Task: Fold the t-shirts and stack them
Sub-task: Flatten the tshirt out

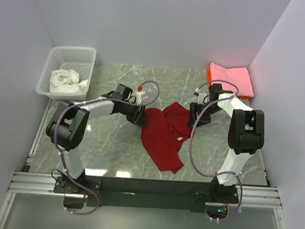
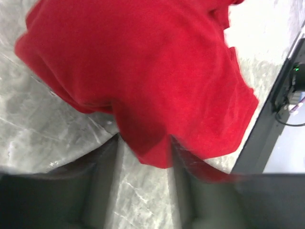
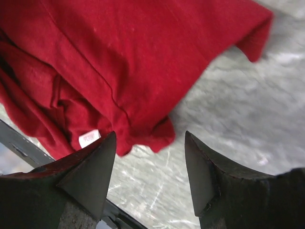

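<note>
A deep red t-shirt (image 1: 166, 134) lies crumpled on the marble table (image 1: 108, 148) between my two grippers. My left gripper (image 1: 141, 119) is at the shirt's left edge. In the left wrist view it (image 2: 143, 143) is open, and a corner of the red shirt (image 2: 143, 71) reaches in between the blurred fingers. My right gripper (image 1: 194, 117) is at the shirt's right edge. In the right wrist view it (image 3: 150, 136) is open, with the hem of the red shirt (image 3: 119, 62) just ahead of its tips. A pink shirt (image 1: 232, 77) lies folded on an orange one (image 1: 209, 75) at the back right.
A white lattice basket (image 1: 57, 60) at the back left holds a crumpled white shirt (image 1: 67, 81). White walls close in the table at the back and sides. A black rail (image 1: 147, 187) runs along the near edge.
</note>
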